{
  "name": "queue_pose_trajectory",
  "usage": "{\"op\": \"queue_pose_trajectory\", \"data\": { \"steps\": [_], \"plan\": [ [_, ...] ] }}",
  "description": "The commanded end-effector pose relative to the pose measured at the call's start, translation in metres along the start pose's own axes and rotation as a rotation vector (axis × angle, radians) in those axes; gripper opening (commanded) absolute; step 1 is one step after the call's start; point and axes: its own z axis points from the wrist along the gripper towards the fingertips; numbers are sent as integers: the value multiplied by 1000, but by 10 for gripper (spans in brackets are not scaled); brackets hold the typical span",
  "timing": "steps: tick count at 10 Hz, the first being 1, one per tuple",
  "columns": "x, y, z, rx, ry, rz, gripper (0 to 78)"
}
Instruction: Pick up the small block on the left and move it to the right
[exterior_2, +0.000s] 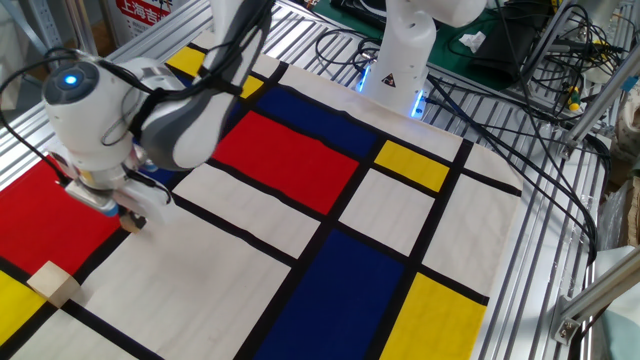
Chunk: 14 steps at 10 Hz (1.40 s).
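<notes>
I read the small block (133, 222) directly under the gripper (128, 215), between the fingers, at the red/white panel border on the mat's left side. Fingers mostly hidden by wrist; appear pinched on the block, but I can't confirm contact. Larger pale block (53, 283) sits apart, front-left.

On the desk (330, 250), the small block (133, 222) lies at about nine o'clock, directly under the gripper (128, 214); whether the fingers touch it, I cannot tell. The larger block (54, 283) lies at about eight o'clock from the desk's middle, near the front-left edge, apart from the small block. The robot base (398, 60) stands at twelve o'clock, behind everything.
</notes>
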Motion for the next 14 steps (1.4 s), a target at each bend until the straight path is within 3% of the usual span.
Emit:
{"op": "queue_pose_trajectory", "data": {
  "steps": [1, 6, 10, 14],
  "plan": [
    [1, 21, -9, 6, 2, 26, 12],
    [8, 61, -24, 19, 18, 16, 12],
    [13, 89, -23, 18, 18, 36, 12],
    [8, 119, -22, 17, 18, 60, 12]
  ]
}}
